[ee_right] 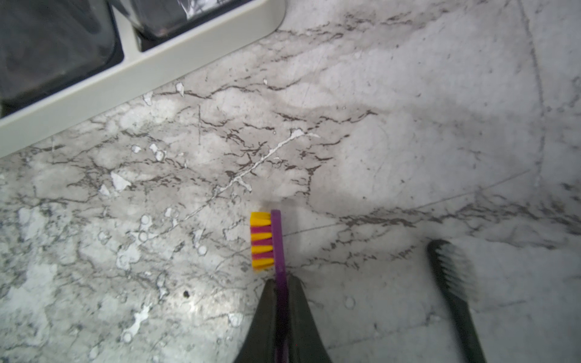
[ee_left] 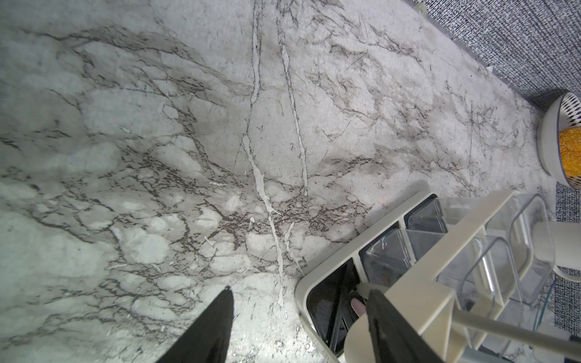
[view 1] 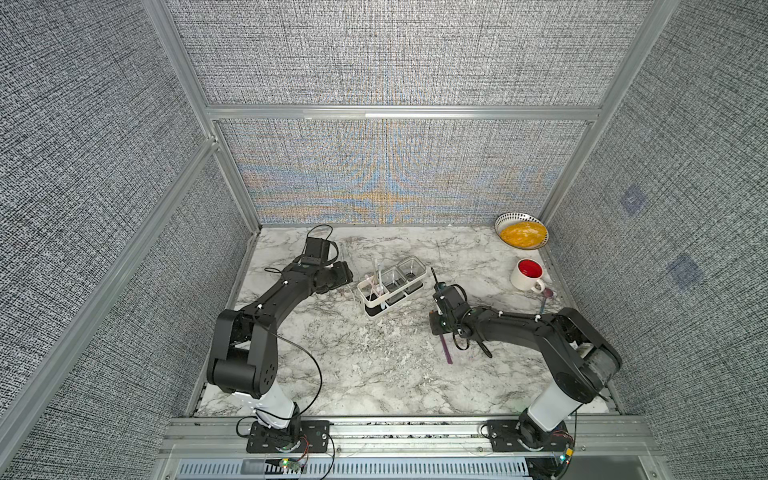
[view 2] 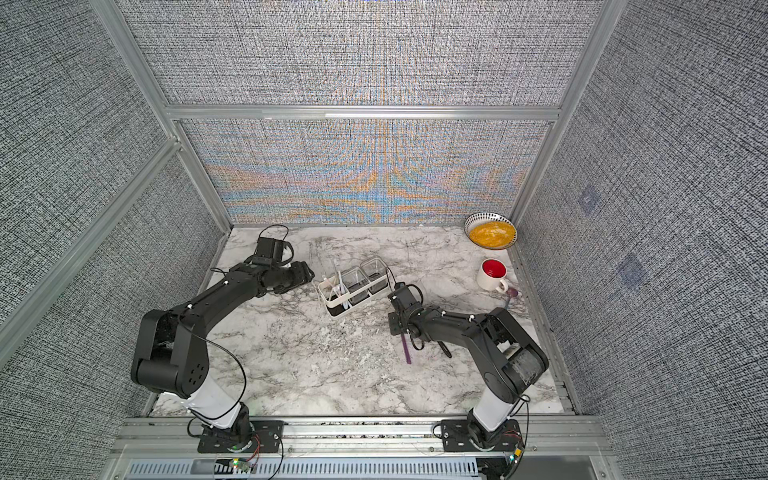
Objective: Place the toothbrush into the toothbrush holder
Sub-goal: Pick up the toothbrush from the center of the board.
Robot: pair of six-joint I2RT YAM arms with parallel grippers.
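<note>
Purple plastic toothbrush with yellow and magenta bristles, pinched at its neck by the right claw.
This claw is pressed together on the thin neck just behind the bristle head, and the long handle sticks out toward the front of the grey-veined marble bench; I cannot tell if the brush is lifted or lying on it. It looks light and stiff, but smooth and narrow, so I judge it can turn or slip in this grip; a hold nearer the middle of the handle would balance it better. The white three-section frame toothbrush holder stands near, not touching. The left claw is spread near its end section and holds nothing.
</note>
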